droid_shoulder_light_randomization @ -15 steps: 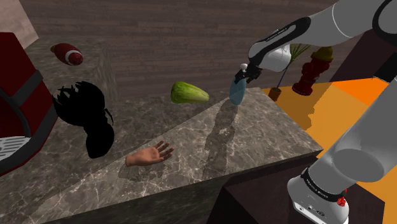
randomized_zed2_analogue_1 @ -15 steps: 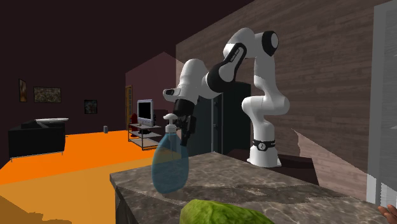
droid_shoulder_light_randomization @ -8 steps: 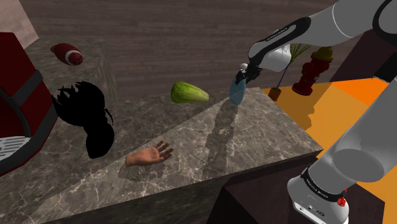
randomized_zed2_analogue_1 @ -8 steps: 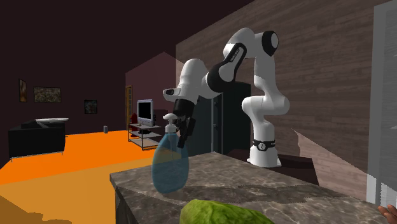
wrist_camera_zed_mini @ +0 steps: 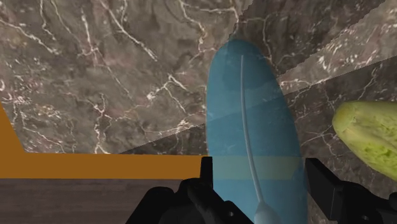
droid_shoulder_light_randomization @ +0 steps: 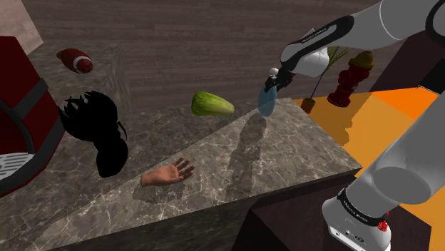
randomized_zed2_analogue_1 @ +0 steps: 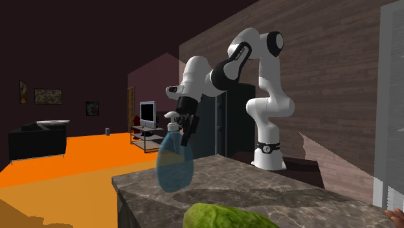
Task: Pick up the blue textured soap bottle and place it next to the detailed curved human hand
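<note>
The translucent blue soap bottle (droid_shoulder_light_randomization: 267, 103) with a white pump top hangs upright at the far corner of the marble counter (droid_shoulder_light_randomization: 285, 160). My gripper (droid_shoulder_light_randomization: 274, 80) is shut on its upper part from above. In the wrist view the fingers (wrist_camera_zed_mini: 207, 177) clasp the blue bottle (wrist_camera_zed_mini: 251, 137) on both sides. The second exterior view shows the bottle (randomized_zed2_analogue_1: 175, 162) under the gripper (randomized_zed2_analogue_1: 181, 124), at the counter's edge. The flesh-coloured human hand (droid_shoulder_light_randomization: 167, 173) lies palm up on the counter nearer the shoulder view's left, well away from the bottle.
A green lumpy vegetable (droid_shoulder_light_randomization: 212, 105) lies between bottle and hand, close to the bottle (wrist_camera_zed_mini: 369, 137). A black spiky object (droid_shoulder_light_randomization: 100, 132), a red football (droid_shoulder_light_randomization: 75, 60) and a red coffee machine stand at the shoulder view's left. An orange floor and red hydrant (droid_shoulder_light_randomization: 348, 80) lie beyond.
The fingers have closed on the bottle's upper part. The hand has then risen a little, and the bottle has come up slightly with it.
</note>
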Available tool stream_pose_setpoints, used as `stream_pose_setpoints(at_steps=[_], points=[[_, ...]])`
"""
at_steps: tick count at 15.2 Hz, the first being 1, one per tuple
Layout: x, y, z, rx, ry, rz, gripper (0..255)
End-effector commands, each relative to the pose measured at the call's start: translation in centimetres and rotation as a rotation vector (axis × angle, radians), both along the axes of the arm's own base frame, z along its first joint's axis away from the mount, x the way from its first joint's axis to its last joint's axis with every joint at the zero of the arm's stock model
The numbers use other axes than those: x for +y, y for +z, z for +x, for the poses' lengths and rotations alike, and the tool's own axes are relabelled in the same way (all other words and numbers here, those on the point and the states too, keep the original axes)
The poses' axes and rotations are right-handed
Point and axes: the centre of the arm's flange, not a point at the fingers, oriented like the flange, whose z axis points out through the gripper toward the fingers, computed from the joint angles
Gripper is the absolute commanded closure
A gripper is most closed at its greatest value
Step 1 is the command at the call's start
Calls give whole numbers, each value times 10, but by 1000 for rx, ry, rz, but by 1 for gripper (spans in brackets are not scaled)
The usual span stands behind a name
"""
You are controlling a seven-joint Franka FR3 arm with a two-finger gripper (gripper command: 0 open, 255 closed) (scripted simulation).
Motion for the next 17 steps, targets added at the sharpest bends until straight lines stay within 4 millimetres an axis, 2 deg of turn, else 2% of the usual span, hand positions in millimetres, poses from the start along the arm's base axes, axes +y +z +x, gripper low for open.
stream_pose_setpoints(at_steps=[1,17], points=[[0,11,1,0,0,0,255],[0,95,1,0,0,0,255]])
